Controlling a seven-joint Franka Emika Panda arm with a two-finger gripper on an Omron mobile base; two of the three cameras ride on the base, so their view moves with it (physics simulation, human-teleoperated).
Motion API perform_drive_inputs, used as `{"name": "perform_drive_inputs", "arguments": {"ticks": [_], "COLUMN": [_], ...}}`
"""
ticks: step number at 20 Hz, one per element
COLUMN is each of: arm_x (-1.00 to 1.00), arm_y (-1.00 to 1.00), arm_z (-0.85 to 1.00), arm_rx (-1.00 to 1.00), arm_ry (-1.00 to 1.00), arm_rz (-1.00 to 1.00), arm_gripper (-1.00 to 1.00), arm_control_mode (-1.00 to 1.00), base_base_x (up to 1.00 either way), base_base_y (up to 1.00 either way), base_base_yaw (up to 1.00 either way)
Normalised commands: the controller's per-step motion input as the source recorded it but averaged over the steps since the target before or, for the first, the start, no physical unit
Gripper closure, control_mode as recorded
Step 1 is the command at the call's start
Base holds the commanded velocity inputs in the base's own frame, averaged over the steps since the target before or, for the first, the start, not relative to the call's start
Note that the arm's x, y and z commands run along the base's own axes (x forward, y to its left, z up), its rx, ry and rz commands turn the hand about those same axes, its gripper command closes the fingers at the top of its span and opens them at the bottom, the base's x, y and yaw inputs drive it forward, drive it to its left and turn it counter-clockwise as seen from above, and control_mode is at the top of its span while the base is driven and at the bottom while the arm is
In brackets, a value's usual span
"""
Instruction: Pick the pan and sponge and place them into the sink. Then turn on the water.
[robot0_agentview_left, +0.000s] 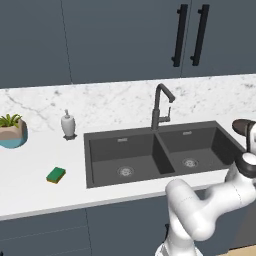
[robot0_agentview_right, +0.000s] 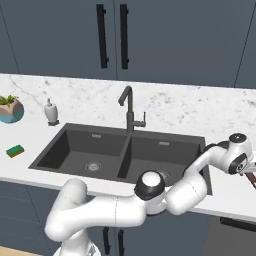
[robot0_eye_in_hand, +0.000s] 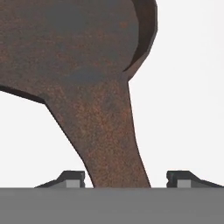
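The dark brown pan (robot0_eye_in_hand: 74, 48) lies close under the hand camera, its handle (robot0_eye_in_hand: 116, 144) running down between my fingertips. My gripper (robot0_eye_in_hand: 125, 178) is open and straddles the handle, with a gap on each side. The pan (robot0_agentview_left: 243, 127) sits on the counter right of the sink (robot0_agentview_left: 100, 147), at the frame's edge, with my wrist just in front of it. The green and yellow sponge (robot0_agentview_left: 56, 174) lies on the counter left of the sink (robot0_agentview_right: 65, 145), far from the arm. The dark gooseneck faucet (robot0_agentview_left: 159, 107) stands behind the centre divider, with no water running.
A white soap dispenser (robot0_agentview_left: 68, 125) stands at the sink's back left corner. A potted plant (robot0_agentview_left: 11, 131) in a blue bowl sits further left. Dark cabinets with black handles (robot0_agentview_left: 190, 35) hang above the marble backsplash.
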Motion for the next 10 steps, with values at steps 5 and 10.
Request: {"name": "perform_drive_inputs", "arguments": {"ticks": [5,10], "arm_x": [0.00,0.00], "arm_y": [-0.06,0.00], "arm_z": [-0.07,-0.37], "arm_rx": [0.07,0.10], "arm_ry": [0.06,0.09], "arm_rz": [0.00,0.00], "arm_gripper": [-1.00,-1.00], "arm_control_mode": [-1.00,-1.00], "base_base_x": [0.00,0.00], "base_base_y": [0.00,0.00], "base_base_yaw": [0.00,0.00]}}
